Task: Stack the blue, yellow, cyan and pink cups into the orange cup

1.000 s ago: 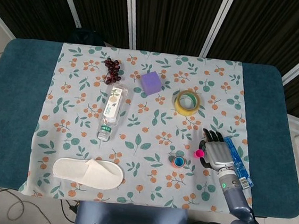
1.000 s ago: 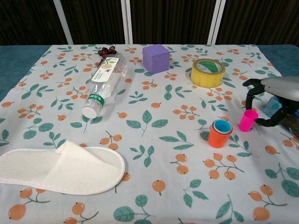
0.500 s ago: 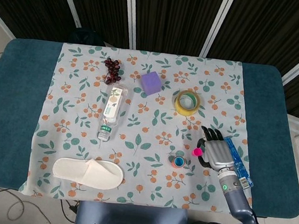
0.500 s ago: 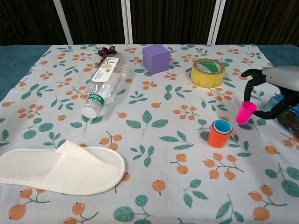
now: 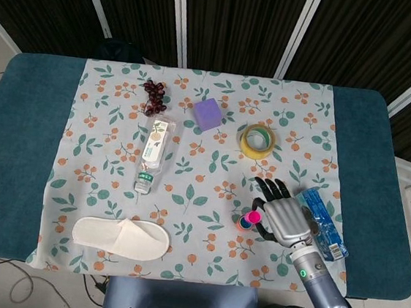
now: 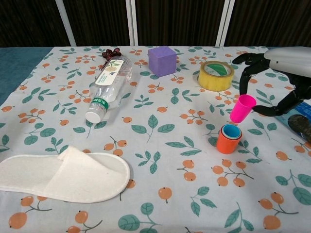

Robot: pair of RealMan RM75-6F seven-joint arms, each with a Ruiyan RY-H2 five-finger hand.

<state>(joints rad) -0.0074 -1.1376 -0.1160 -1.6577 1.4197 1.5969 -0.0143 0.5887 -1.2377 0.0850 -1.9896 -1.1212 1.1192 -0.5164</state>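
The orange cup (image 6: 228, 141) stands on the floral cloth right of centre, with a cyan rim showing inside it and other cups nested within. In the head view the orange cup (image 5: 244, 222) sits just under the pink one. My right hand (image 6: 277, 80) holds the pink cup (image 6: 241, 108) tilted in the air, just above and slightly right of the orange cup. The same right hand (image 5: 281, 215) and pink cup (image 5: 253, 217) show in the head view. The pink cup is pinched between thumb and fingers. My left hand appears in neither view.
A yellow tape roll (image 6: 215, 75) and a purple cube (image 6: 162, 60) lie behind the cups. A plastic bottle (image 6: 109, 86) lies left of centre, a white slipper (image 6: 63, 174) at front left, dark grapes (image 5: 153, 95) at the back. A blue packet (image 5: 320, 221) lies under the right arm.
My right hand lifted the pink cup off the cloth and carried it left, from beside the orange cup to just above it.
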